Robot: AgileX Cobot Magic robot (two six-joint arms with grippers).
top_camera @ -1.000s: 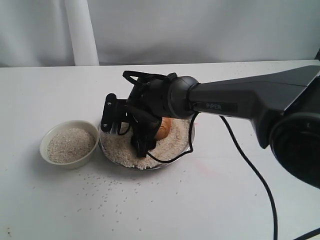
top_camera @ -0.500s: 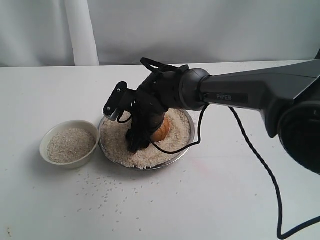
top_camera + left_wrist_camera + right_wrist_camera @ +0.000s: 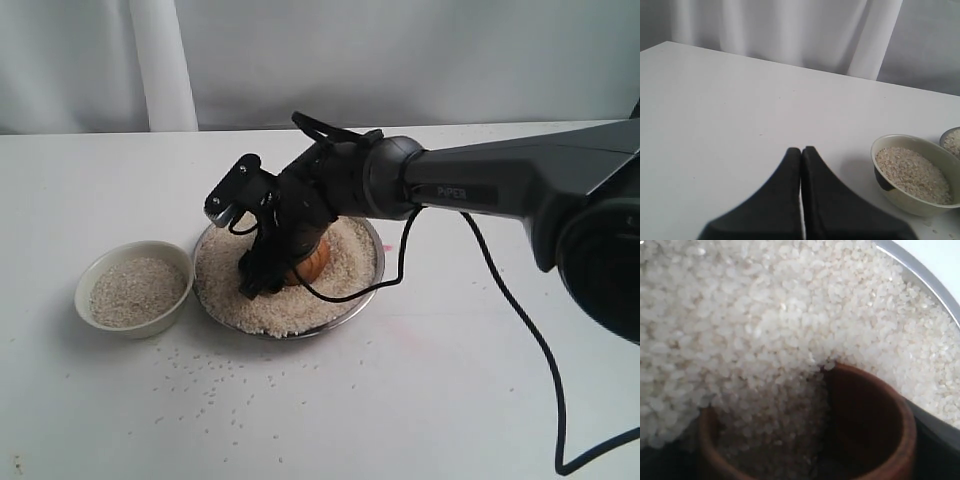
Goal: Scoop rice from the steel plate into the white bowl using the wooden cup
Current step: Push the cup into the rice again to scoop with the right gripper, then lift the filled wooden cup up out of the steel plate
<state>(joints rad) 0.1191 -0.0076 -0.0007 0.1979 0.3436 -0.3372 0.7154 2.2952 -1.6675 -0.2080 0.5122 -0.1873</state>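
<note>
Rice (image 3: pixel 765 340) banks into the tilted cup (image 3: pixel 312 262) in the plate (image 3: pixel 920 276), mid-frame in the exterior view: scooping step. Right hand (image 3: pixel 280 268) seems to pinch the cup, its fingers mostly hidden; left hand (image 3: pixel 801 162) is pressed together. Next: lift level, carry left to the bowl (image 3: pixel 140 326).

plate (image 3: pixel 932 285): shiny grey metal | cup (image 3: pixel 865 415): glossy reddish-brown wood, smooth | bowl (image 3: pixel 905 200): smooth cream ceramic | rice (image 3: pixel 765 315): matt, grainy | table (image 3: pixel 715 100): smooth matt white | curtain (image 3: pixel 790 30): white cloth, folded
</note>
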